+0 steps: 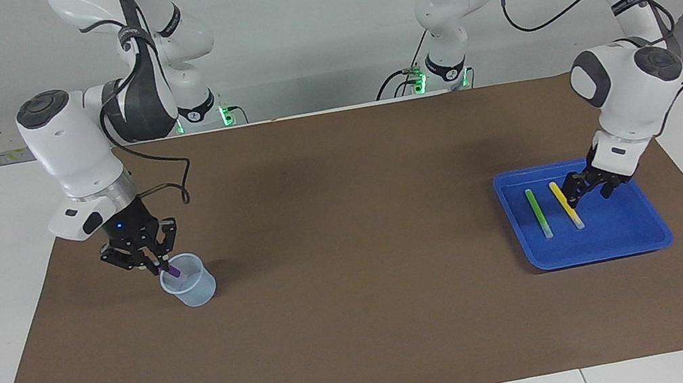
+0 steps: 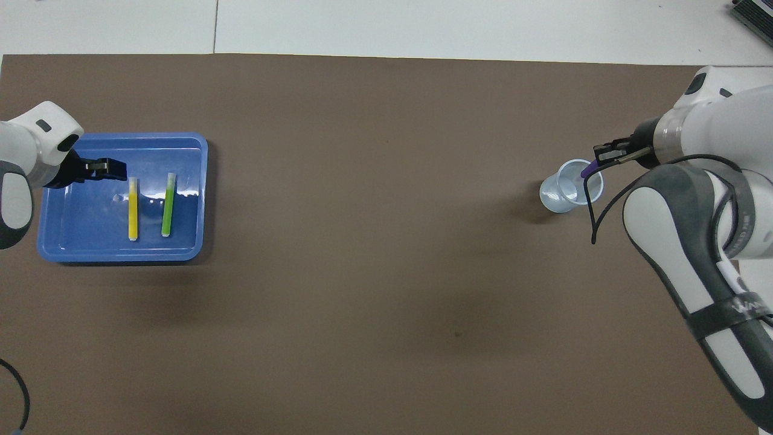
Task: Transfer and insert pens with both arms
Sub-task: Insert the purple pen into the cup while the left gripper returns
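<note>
From my screen, the right gripper (image 1: 156, 265) hangs over the clear cup (image 1: 190, 280) at the right arm's end of the brown mat (image 1: 363, 325), fingers clamped on the purple pen (image 1: 174, 271), whose lower end dips inside the cup's rim (the overhead view shows the pen (image 2: 589, 170) slanting over the opening).

At the left arm's end sits the blue tray (image 1: 597, 250), with the green pen (image 1: 538, 213) and the yellow pen (image 1: 566, 204) lying side by side in it, near each other but not touching, pale ends pointing away from the robots.

The left gripper (image 1: 578, 194) hangs above the tray just beside the yellow pen's coloured end; I cannot tell whether its fingers are open or closed, but they do not touch the pen.
</note>
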Controlling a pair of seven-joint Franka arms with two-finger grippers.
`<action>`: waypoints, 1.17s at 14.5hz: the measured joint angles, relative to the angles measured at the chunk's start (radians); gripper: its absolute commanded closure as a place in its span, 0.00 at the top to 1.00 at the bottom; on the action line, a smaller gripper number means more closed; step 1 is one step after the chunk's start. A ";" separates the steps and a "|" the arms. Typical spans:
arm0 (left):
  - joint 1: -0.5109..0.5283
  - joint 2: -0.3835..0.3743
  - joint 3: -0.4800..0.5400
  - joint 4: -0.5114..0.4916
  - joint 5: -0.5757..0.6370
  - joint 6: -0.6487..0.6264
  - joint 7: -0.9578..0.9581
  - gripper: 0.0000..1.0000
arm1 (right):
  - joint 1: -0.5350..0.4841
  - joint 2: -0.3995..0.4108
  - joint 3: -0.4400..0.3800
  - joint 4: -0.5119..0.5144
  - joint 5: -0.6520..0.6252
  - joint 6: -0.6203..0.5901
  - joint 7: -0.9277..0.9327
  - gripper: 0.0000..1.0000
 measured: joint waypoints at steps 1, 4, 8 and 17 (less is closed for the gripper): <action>0.004 0.022 0.000 0.010 0.000 0.003 0.024 0.65 | 0.000 -0.005 0.001 -0.010 0.000 0.000 0.000 0.05; -0.018 0.050 -0.016 0.012 0.003 0.022 0.030 0.64 | 0.001 -0.016 0.002 -0.028 0.000 0.000 0.000 0.42; -0.029 0.066 -0.015 -0.031 0.007 0.115 0.032 0.66 | 0.001 -0.020 0.002 -0.032 0.000 0.001 0.000 1.00; -0.006 0.072 -0.007 -0.034 0.056 0.194 0.177 0.64 | 0.003 -0.021 0.004 -0.033 0.001 0.001 0.000 1.00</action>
